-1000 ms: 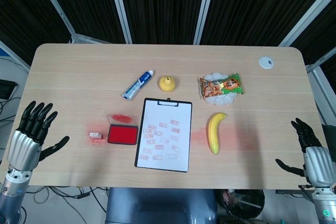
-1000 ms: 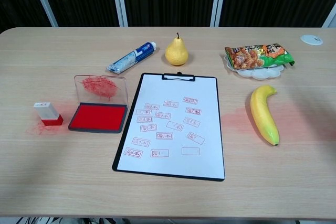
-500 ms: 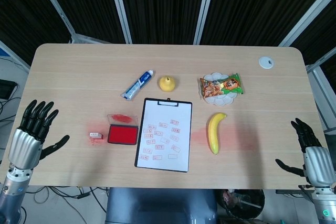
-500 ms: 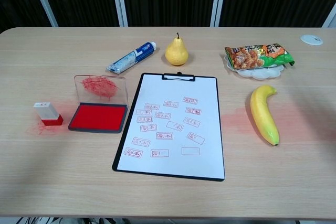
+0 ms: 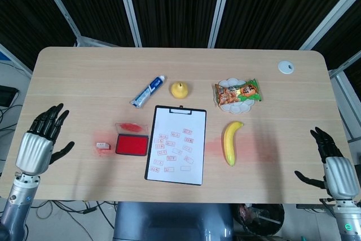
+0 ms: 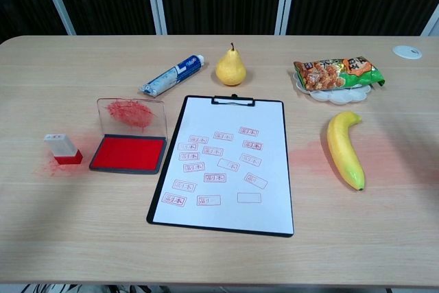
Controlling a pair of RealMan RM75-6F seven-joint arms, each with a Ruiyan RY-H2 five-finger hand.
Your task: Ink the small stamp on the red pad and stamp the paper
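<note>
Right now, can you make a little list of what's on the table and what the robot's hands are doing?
stamp: small stamp stands upright left of the red pad, untouched
pad: lid open
paper: on clipboard, many red marks already
left hand: open, at the table's left edge
right hand: open, at the right edge
other things: toothpaste tube, pear, banana, snack bag
</note>
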